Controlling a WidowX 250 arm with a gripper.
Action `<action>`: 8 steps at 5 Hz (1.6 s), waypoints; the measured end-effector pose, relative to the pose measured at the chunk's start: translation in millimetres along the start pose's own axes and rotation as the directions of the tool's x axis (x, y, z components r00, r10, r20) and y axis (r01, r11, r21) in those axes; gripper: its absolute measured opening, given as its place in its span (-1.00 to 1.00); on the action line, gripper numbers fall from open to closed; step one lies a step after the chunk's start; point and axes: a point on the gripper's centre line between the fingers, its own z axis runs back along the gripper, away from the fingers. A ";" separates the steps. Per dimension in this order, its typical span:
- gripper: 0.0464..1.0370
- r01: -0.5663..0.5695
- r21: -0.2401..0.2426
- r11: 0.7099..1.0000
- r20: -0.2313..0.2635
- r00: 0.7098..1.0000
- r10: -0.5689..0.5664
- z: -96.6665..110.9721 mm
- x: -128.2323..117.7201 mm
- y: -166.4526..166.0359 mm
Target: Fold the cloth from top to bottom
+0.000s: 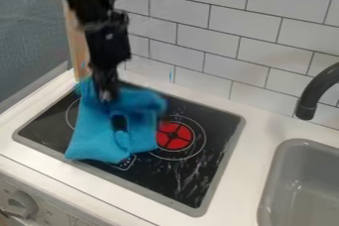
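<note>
Soft, matt fabric is seen in the cloth, its surface broken by creases. A glossy, streaked finish is shown by the cooktop, and a smooth one by the counter and wall tiles. Wood is suggested by the upright strip; smooth, plastic-looking material is seen in the sink.

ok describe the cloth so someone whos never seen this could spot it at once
Find the white counter and, left of the grey sink, the black stove. The cloth lies rumpled over the stove's left part, below the black arm. Its bright blue sets it apart from the red disc just to its right.
</note>
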 end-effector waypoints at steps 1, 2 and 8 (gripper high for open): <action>-0.99 0.016 0.024 1.000 -0.013 1.000 -0.015 -17.6 -8.9 -11.2; -0.94 0.017 0.037 0.999 -0.026 1.000 -0.016 -20.2 -11.5 -11.7; 0.92 -0.013 0.032 0.999 0.016 1.000 0.012 29.5 24.8 -18.9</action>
